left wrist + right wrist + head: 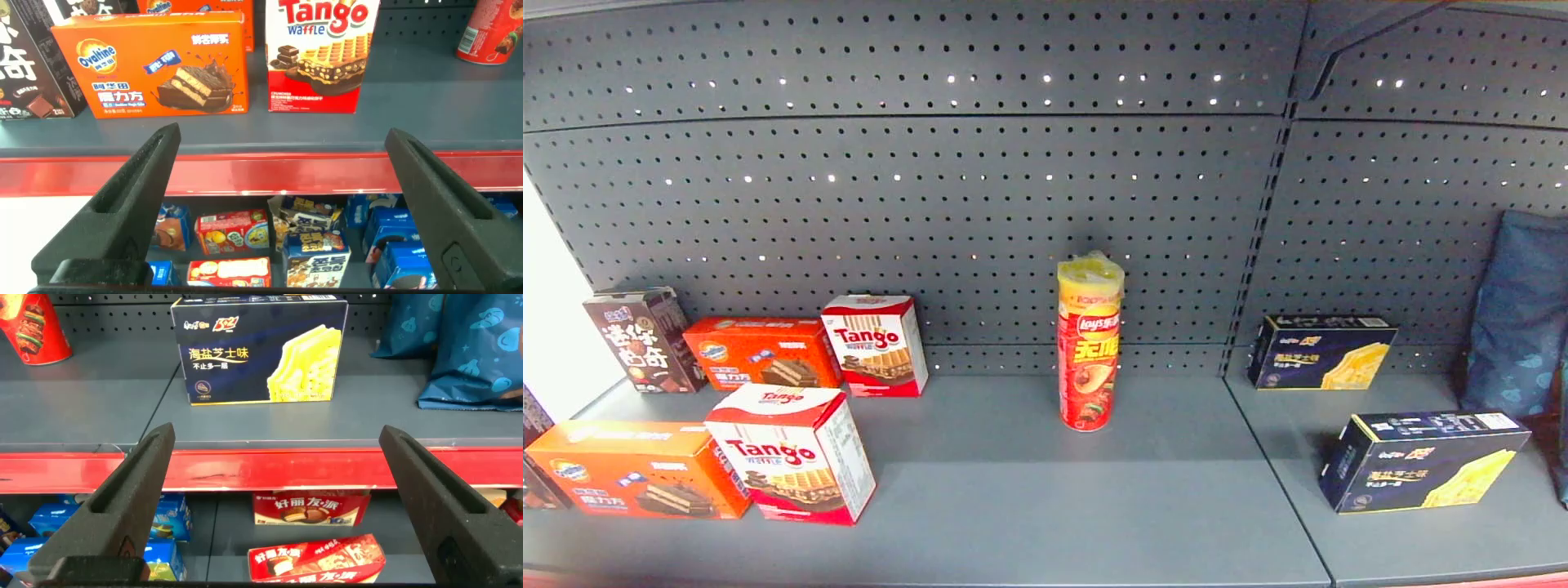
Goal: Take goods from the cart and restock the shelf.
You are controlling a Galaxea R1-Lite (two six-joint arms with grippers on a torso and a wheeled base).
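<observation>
The big grey shelf (1045, 490) runs across in front of me, with a dark back wall (931, 204) full of little holes behind it. If the shelf top is a clock face, a puffy blue bag (1519, 318) leans at 3 o'clock, at the far end. Two dark blue boxes (1421, 457) sit between 3 and 4 o'clock, one in front of the other. Round at 9 o'clock are two orange boxes (637, 478), two red and white waffle boxes (796, 453) and two brown boxes (645, 339). A tall red chip can (1089, 343) stands upright near the middle, alone. The left claw (282, 137) hangs spread wide and holds nothing, just before the shelf's red front edge (261, 173), facing an orange box and a waffle box. The right claw (277, 434) is spread wide too, holding nothing, facing a dark blue box. Small snack packs (315, 559) lie on the level below.
</observation>
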